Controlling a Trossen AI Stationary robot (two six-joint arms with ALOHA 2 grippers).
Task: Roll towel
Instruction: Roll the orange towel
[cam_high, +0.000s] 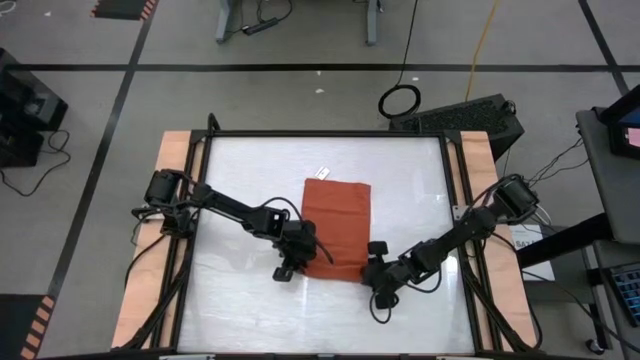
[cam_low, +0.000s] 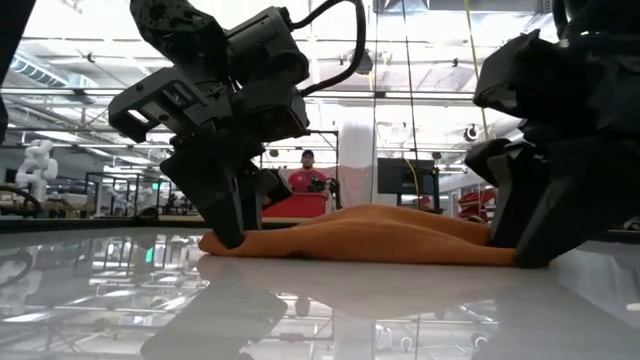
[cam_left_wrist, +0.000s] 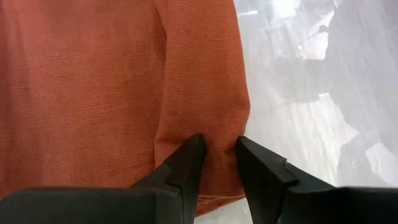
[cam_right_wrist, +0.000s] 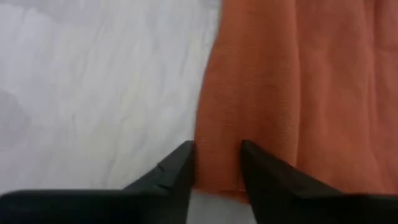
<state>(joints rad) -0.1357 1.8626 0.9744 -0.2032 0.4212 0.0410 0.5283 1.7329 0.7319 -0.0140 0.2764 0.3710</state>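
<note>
A: Towel (cam_high: 337, 225) — rust-orange, lying flat near the middle of the white counter (cam_high: 240, 170), long side running away from the near edge. No roll started; near hem only bunched a little at the two corners.

B: Left tool (cam_left_wrist: 217, 149)?

A: Down at the near left corner of the towel. Narrow gap, a fold of cloth lying between the parted tips in the left wrist view. Not yet counted as holding the towel.

B: Right tool (cam_right_wrist: 216, 155)?

A: Down at the near right corner. Hem sitting between the tips in the right wrist view, gap narrow. Firm grip or not: cannot tell from these views.

B: Progress?

A: Judged early. Corners addressed, nothing turned over yet. Whole length left to roll, from near hem toward the far hem.

B: Edges, room?

A: Far hem close to a small white tag (cam_high: 322, 173) on the counter, just apart. Bare counter beyond that up to the dark frame (cam_high: 330, 134), and broad bare strips on both sides. Wooden side rails (cam_high: 170, 160) well apart from the cloth. Low view: cloth humped slightly in the middle, both tools touching down at its ends.

B: Risk?

A: Uneven lift if one corner slips; roll likely to skew.
</note>
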